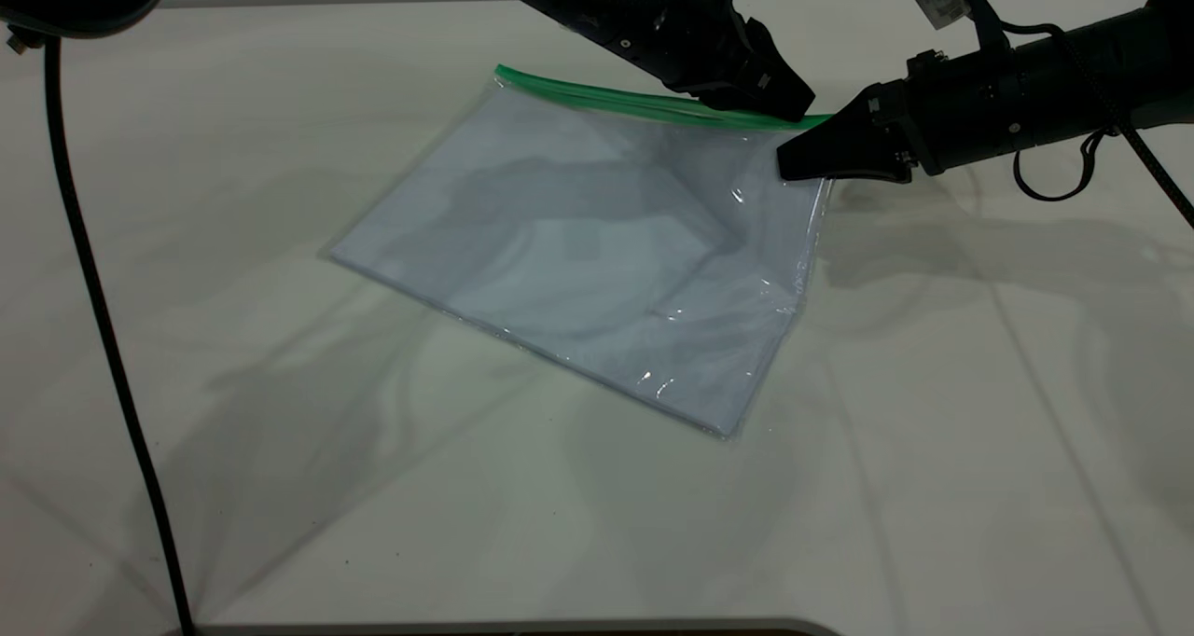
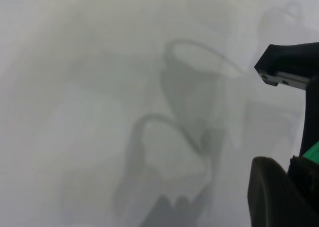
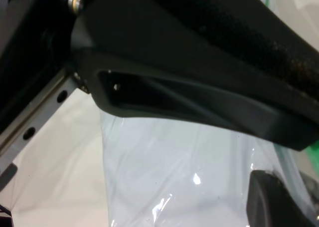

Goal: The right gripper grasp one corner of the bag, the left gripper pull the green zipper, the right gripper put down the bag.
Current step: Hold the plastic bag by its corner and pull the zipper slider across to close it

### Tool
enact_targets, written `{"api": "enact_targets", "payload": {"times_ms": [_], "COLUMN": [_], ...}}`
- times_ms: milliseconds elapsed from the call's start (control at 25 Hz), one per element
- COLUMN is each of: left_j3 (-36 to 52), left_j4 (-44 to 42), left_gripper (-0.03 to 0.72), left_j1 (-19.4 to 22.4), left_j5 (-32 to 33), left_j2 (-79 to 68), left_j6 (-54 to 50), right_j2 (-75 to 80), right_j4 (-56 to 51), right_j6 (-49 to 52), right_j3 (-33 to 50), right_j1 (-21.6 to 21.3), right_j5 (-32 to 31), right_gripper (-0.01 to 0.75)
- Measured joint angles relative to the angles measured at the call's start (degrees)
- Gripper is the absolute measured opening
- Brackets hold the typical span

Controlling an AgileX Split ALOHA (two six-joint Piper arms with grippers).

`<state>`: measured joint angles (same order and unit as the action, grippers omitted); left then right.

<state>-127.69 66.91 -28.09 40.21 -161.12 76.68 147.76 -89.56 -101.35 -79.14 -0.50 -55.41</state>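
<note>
The bag [image 1: 597,244] lay near the table's [image 1: 280,487] centre, tilted, its far right corner raised off the surface while its near corner at 5 o'clock rested on the table. White sheets showed through the clear plastic. The green zipper [image 1: 606,100] ran along the far edge, from the bag's 11 o'clock corner towards its 2 o'clock corner.

The right gripper [image 1: 793,162] reached in from 3 o'clock, and its pointed jaws were clamped on the bag's 2 o'clock corner, just below the end of the zipper. In the right wrist view the plastic [image 3: 179,177] spread out under the black fingers [image 3: 209,107], with a sliver of green at the edge.

The left gripper [image 1: 788,106] came down from 12 o'clock onto the zipper's right end, just beside the right gripper. In the left wrist view a bit of green [image 2: 312,151] sat between its fingers [image 2: 271,197] as they closed on the strip.

A black cable [image 1: 93,319] hung down across the table at 9 o'clock.
</note>
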Motion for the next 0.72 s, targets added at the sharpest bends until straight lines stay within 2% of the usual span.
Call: {"api": "enact_targets", "payload": {"times_ms": [480, 720], "left_j3": [0.0, 0.0], "left_j4": [0.1, 0.1], "left_gripper": [0.008, 0.005], "left_j1": [0.1, 0.1], "left_j5": [-0.6, -1.6], "left_j2": [0.0, 0.0], "left_j6": [1.3, 4.3], "right_j2": [0.0, 0.0], "right_j4": [0.0, 0.0], "right_j6": [-0.1, -0.1], "right_j3": [0.0, 0.0], "right_j1": [0.0, -0.1], "right_j5": [0.0, -0.4], "right_gripper": [0.036, 0.036]}}
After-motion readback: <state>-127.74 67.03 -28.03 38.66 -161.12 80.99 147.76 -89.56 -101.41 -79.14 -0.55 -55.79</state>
